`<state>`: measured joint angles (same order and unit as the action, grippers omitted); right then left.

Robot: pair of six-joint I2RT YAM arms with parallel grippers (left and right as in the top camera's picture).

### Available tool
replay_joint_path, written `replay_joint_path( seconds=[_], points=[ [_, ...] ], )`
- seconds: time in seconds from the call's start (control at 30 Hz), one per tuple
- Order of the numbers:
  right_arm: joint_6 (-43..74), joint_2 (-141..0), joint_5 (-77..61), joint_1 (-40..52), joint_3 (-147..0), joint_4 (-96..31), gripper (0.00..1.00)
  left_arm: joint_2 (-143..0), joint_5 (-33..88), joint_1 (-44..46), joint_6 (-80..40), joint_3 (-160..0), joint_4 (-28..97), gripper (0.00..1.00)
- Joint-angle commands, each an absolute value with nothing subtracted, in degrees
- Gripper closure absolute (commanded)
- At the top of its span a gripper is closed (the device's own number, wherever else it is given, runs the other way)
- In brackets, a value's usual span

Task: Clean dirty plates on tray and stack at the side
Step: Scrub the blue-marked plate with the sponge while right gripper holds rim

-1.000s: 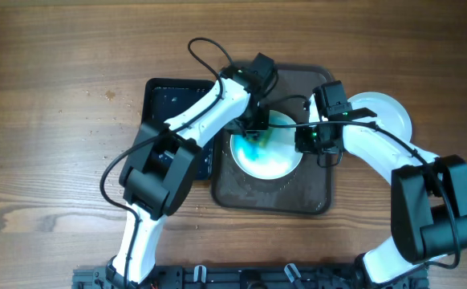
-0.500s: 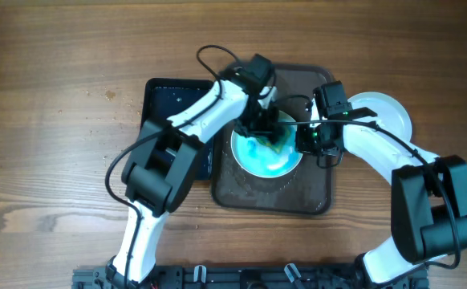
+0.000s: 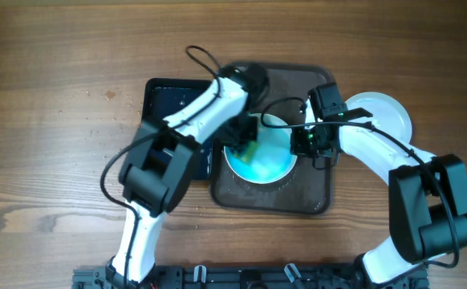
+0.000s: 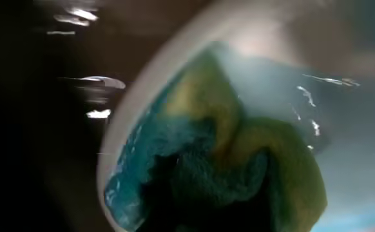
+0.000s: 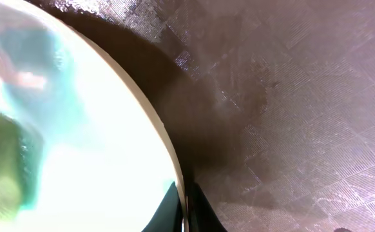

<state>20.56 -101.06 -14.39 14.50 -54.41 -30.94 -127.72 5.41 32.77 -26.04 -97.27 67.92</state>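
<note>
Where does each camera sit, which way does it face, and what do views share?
Overhead: fixed above the table, looking straight down on the left arm, the right arm, the brown tray and the smeared plate.
Left wrist: on the left arm, close over that plate, facing the green sponge; blurred, arm itself unseen.
Right wrist: on the right arm, low over the tray, facing the plate's rim; the right tool pinches it.
Shared: all three show the smeared plate.
</note>
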Motion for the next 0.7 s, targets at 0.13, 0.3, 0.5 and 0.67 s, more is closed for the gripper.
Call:
replay_joint_path(
  seconds=[0.13,0.3,0.5,0.67],
  points=[
    [24.6,-103.5,-7.2,13.4,-52.9,-31.8,0.96,-131.2,17.2,27.6,-17.9,-94.0,60.6,0.96],
    [23.9,-103.5,-7.2,13.5,-52.9,-32.0,0.96,-131.2,36.2,31.2,-17.0,-94.0,49.1,0.96],
    [24.0,-103.5,-7.3,13.5,-52.9,-32.0,0.96,-131.2,36.2,37.5,-18.4,-94.0,41.4,0.96],
    [24.0,-103.5,-7.2,13.4,-52.9,-32.0,0.96,-131.2,34.7,37.7,-18.4,-94.0,48.5,0.96]
  ],
)
